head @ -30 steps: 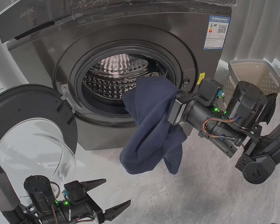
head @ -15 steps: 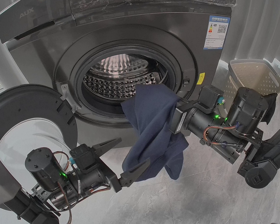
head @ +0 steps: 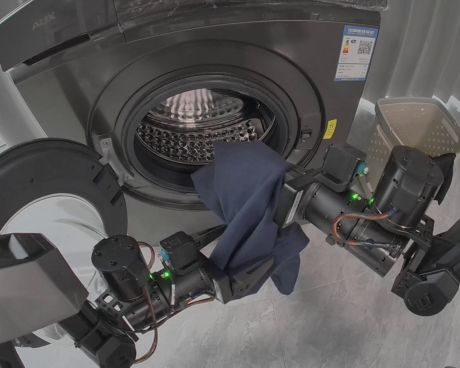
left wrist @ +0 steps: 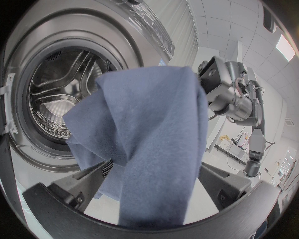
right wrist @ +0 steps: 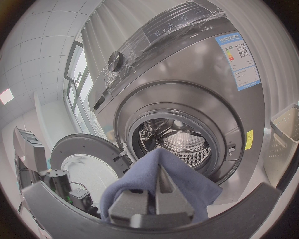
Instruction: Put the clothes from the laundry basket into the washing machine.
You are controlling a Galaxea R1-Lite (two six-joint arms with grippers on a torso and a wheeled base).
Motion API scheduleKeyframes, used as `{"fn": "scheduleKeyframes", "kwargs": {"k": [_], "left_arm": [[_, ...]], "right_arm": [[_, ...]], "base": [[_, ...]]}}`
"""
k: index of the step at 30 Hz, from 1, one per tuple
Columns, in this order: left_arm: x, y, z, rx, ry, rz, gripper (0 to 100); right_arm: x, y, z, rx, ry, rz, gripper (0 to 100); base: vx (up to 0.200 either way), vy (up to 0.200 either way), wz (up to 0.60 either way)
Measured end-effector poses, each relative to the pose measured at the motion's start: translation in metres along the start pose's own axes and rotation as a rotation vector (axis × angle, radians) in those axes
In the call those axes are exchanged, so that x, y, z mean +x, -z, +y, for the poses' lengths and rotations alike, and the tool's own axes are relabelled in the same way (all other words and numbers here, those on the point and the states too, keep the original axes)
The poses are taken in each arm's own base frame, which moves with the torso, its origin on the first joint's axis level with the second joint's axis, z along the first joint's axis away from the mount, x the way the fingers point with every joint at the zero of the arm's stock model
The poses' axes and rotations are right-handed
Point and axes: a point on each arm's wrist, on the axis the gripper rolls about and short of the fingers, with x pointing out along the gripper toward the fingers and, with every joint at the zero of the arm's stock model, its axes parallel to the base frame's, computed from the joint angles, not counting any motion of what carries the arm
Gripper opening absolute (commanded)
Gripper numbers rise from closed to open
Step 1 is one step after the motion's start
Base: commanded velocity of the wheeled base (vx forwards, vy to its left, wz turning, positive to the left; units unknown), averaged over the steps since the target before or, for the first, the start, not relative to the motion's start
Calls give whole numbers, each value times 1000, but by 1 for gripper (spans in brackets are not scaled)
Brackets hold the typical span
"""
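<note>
A navy blue garment (head: 247, 191) hangs in front of the lower right rim of the washing machine's open drum (head: 196, 125). My right gripper (right wrist: 157, 177) is shut on the garment's top fold (right wrist: 187, 183), and the cloth drapes over its fingers. My left gripper (head: 243, 251) is open, one finger on each side of the garment's hanging lower part (left wrist: 149, 124). The beige laundry basket (head: 415, 122) stands to the right of the machine, behind the right arm, with a dark piece of clothing (head: 447, 168) at its edge.
The machine's round door (head: 32, 182) is swung open to the left, close to the left arm. Pale tiled floor (head: 323, 324) lies open below both arms. A curtain (head: 431, 22) hangs behind the basket.
The left arm has swung up and to the right, from low near the door to the garment, so its open fingers now straddle the cloth. The right gripper and garment have moved slightly.
</note>
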Motion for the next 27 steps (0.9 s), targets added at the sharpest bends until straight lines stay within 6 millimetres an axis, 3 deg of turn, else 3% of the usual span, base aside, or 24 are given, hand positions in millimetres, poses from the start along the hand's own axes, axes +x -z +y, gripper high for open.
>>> {"fn": "scheduleKeyframes", "kwargs": {"k": [13,24,25,27], "left_arm": [[41,23,19,-4,-77,-23,100],[63,31,42,-12,-192,-74,100],[64,31,43,-13,-195,-76,0],[66,33,45,-13,-197,-77,0]], "right_arm": [[-4,1,13,18,-33,8,0],[-6,-1,18,32,-37,3,0],[-6,-1,18,33,-38,4,0],[-6,-1,18,33,-38,3,0]], "base": [[0,0,0],[0,0,0],[0,0,0],[0,0,0]]}}
